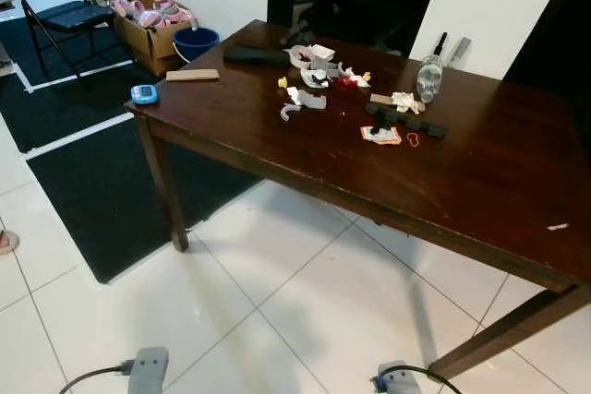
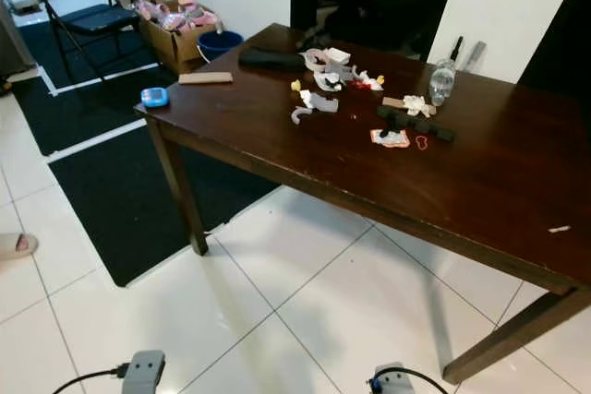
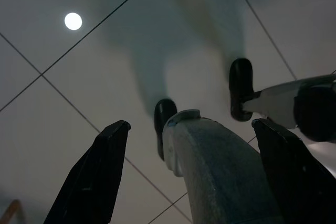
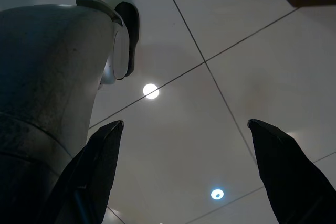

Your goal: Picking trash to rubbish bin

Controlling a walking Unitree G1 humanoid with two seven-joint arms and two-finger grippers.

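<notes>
We see a dark wooden table (image 1: 480, 182) on white floor tiles (image 1: 277, 302). Near its left corner lie a small blue device (image 1: 144, 93) and a flat wooden block (image 1: 192, 75). Beyond it stand a blue bucket (image 1: 196, 42), a cardboard box (image 1: 148, 39) of pink things, and a folding chair (image 1: 65, 11) on black mats (image 1: 102, 191).
</notes>
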